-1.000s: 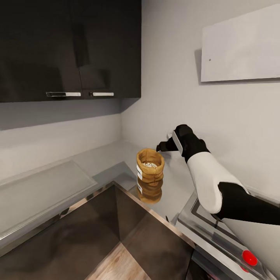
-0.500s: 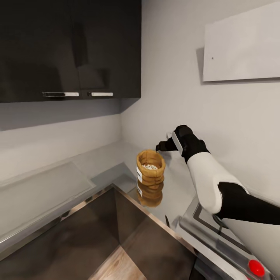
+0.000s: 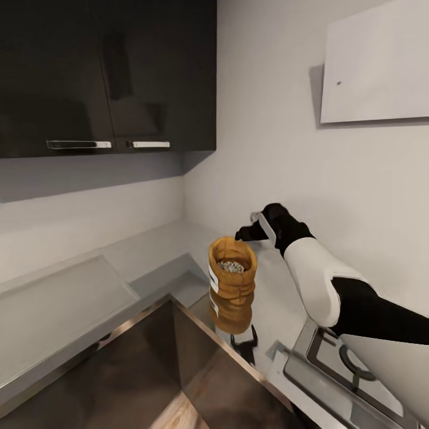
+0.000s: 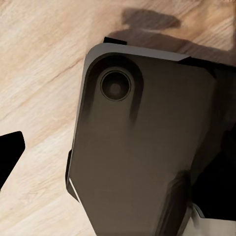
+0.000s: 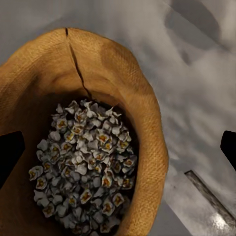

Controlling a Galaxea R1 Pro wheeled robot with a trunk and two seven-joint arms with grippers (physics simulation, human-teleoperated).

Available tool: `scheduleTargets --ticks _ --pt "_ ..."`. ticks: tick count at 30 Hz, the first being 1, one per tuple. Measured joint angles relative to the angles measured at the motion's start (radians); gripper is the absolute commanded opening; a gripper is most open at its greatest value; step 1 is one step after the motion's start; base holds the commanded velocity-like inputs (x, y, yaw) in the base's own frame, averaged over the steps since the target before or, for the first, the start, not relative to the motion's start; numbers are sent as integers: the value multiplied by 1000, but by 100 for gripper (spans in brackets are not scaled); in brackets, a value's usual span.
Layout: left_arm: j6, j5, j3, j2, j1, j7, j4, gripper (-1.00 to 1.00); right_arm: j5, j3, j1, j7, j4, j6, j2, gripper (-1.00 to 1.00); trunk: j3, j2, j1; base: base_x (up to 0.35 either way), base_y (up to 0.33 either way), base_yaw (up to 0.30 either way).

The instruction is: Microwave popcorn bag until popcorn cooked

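Observation:
The popcorn bag (image 3: 232, 273), a tan wrinkled sack with a white label, stands upright on the grey countertop (image 3: 149, 253) near the inner corner. In the right wrist view I look down into the bag (image 5: 123, 64), which holds pale popcorn (image 5: 83, 167). My right gripper (image 3: 244, 233) hovers just behind and above the bag's rim. It is open, its fingertips (image 5: 10, 150) wide apart on either side of the bag's right rim, touching nothing. My left gripper (image 4: 118, 152) hangs open over the wood floor and the robot's dark base. The microwave is out of view.
Dark wall cabinets (image 3: 107, 77) hang above the counter's left run. A cooktop (image 3: 345, 363) lies in the counter at the near right, under my right forearm. A white panel (image 3: 381, 65) is on the right wall. Dark cabinet fronts (image 3: 137, 363) drop below the counter edge.
The whole head view has shifted, so the bag looks larger and the cooktop sits lower. My right gripper has edged slightly closer over the bag's rim. The bag stays put.

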Motion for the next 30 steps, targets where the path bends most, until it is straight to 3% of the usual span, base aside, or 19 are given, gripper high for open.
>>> scheduleTargets --ticks 6,11,30 --pt "0 0 0 1 0 0 0 100 1 -4 0 -1 104 -72 0 100 0 0 0 20 0 0" --pt "0 0 0 0 0 0 0 100 2 -4 3 -1 153 -87 0 100 0 0 0 1 0 0" --pt "0 0 0 2 0 0 0 100 6 -4 7 -2 164 -114 0 100 0 0 0 0 0 0"
